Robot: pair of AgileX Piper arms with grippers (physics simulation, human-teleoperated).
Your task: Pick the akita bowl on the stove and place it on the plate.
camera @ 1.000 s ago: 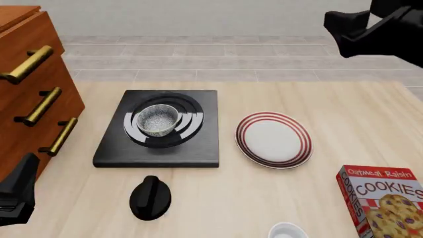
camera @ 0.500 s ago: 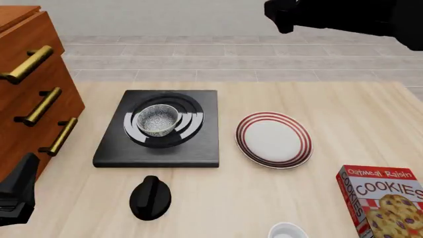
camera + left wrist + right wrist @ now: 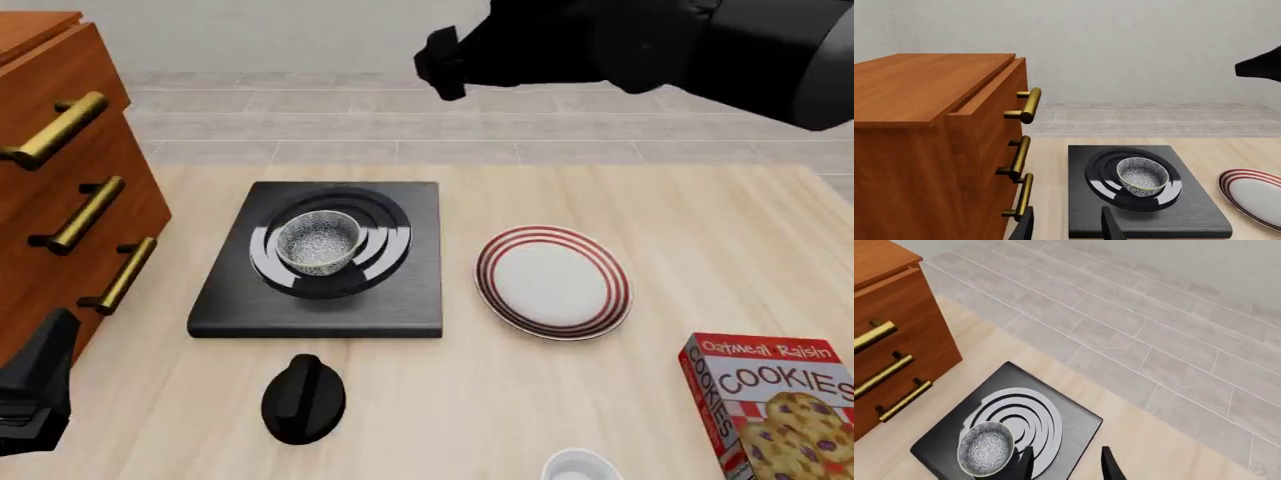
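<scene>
The akita bowl [image 3: 320,240], pale grey and speckled inside and out, sits upright on the burner rings of the black stove [image 3: 400,300]. To the stove's right lies the red-striped white plate [image 3: 553,280], with nothing on it. My right gripper [image 3: 447,58] hangs high beyond the stove's far edge. In its wrist view it is open [image 3: 1067,467], and the bowl [image 3: 986,447] lies below, off to one side of its fingers. My left gripper [image 3: 34,400] waits low at the near left by the drawers, open [image 3: 1069,229], looking toward the bowl [image 3: 1142,176] and the plate [image 3: 1254,197].
A wooden drawer cabinet [image 3: 67,190] with brass handles fills the left side. A black round knob [image 3: 304,398] lies in front of the stove. A cookies box [image 3: 781,405] stands at the near right, and a plain white bowl [image 3: 581,467] peeks in at the front edge.
My right arm has swung leftward across the back of the table, from the upper right corner to above the stove's far side. The left gripper, bowl and plate have not moved.
</scene>
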